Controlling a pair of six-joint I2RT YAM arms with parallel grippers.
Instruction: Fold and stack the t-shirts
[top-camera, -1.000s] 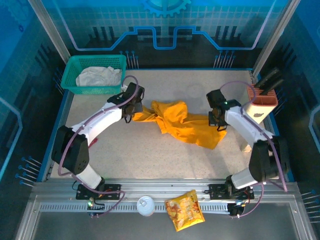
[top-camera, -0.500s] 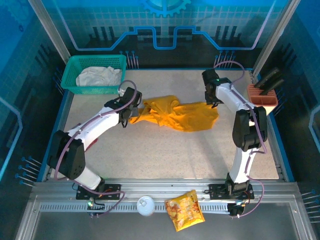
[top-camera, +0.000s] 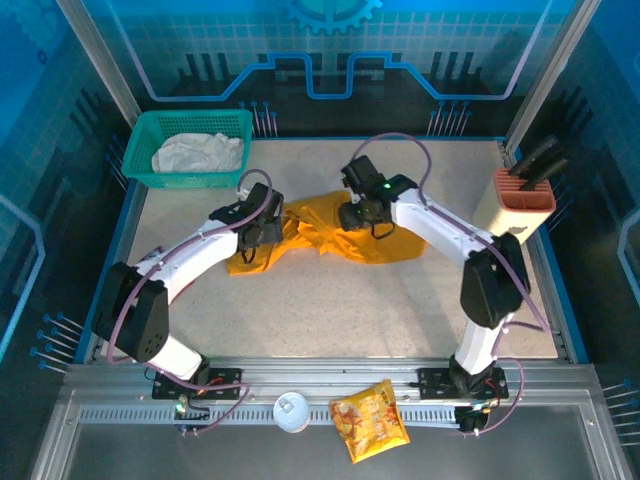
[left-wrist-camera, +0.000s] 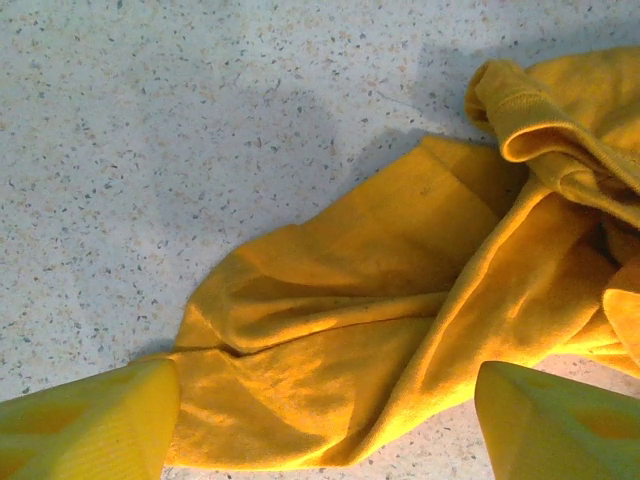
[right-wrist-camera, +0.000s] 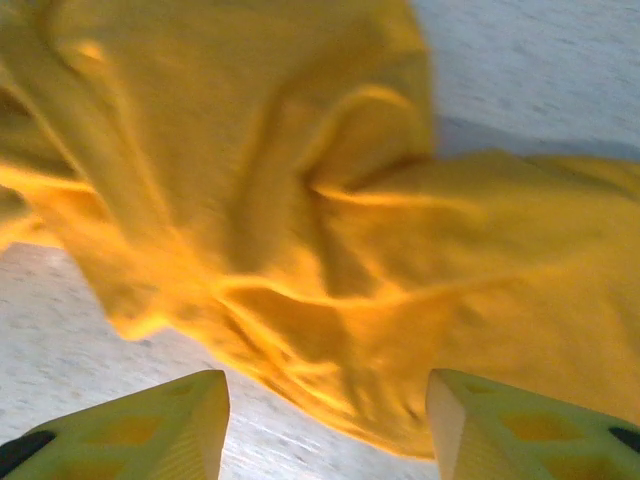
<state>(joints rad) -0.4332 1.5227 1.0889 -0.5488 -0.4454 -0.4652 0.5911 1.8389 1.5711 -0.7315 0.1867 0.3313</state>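
Right gripper (top-camera: 358, 215) swung to frame centre; it and left gripper (top-camera: 262, 232) both gape open. Mustard t-shirt (top-camera: 312, 228) looks limp and light, so I'd pinch the hem corners.

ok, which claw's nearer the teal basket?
Left. The left claw is over the mustard shirt, at its left end near the basket; the right claw is over its middle, farther right.

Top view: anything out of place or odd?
A snack packet lies on the front rail, off the table, beside a small white round thing. The yellow shirt is bunched up mid-table, not flat; the white shirt sits crumpled in the basket.
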